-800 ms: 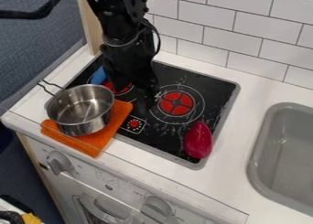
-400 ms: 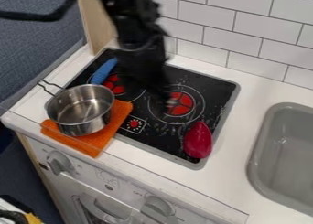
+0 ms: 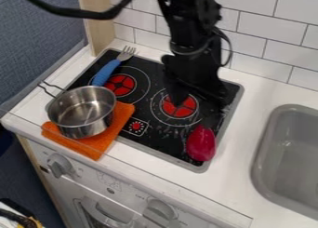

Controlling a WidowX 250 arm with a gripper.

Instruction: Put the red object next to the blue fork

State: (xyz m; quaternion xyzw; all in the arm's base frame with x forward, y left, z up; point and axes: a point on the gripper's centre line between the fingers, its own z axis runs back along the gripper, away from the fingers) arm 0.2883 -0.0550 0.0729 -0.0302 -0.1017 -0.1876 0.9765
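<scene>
The black gripper hangs over the right-hand burner, its fingers spread apart and nothing seen between them. Just below and slightly right of it, the red object, rounded and narrowing at the top, lies on the front right part of the black stovetop. The blue fork rests at the stove's left rear, handle toward the pot and metal tines pointing to the back wall. The handle's lower end is close behind the pot's rim.
A metal pot stands on an orange cloth at the stove's front left. To the right, a grey sink is set into the white counter. A tiled wall rises behind.
My gripper has moved right, from between the two rear burners to above the right burner near the red object. The fork's tines and upper handle have come into sight from behind the arm.
</scene>
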